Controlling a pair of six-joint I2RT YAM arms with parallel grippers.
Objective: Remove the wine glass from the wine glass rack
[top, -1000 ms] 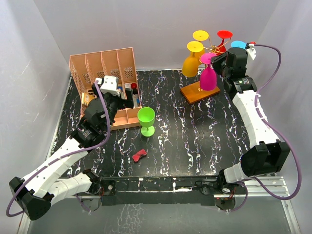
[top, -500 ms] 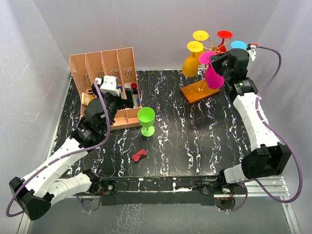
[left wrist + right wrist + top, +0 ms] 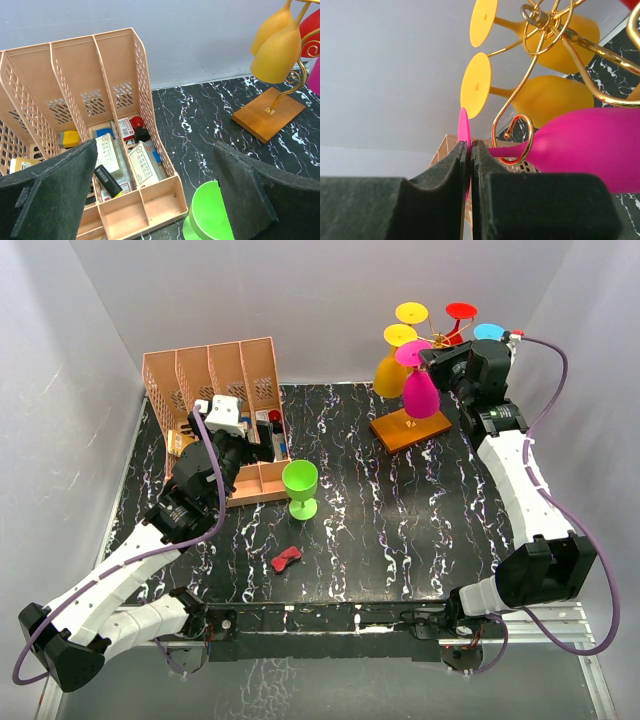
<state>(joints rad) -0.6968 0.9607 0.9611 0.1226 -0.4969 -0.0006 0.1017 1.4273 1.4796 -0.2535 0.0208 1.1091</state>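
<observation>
Right wrist: right gripper (image 3: 470,150) clamps pink wine glass (image 3: 590,145); left gripper (image 3: 155,150) agape (organiser (image 3: 115,55) holds boxes (image 3: 142,162)).

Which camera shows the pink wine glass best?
The right wrist view: the pink wine glass looms large in it, its foot pinched in the right gripper, stem inside a gold curl of the wine glass rack. The top view shows it whole but small. The left wrist view catches only a pink sliver.
</observation>
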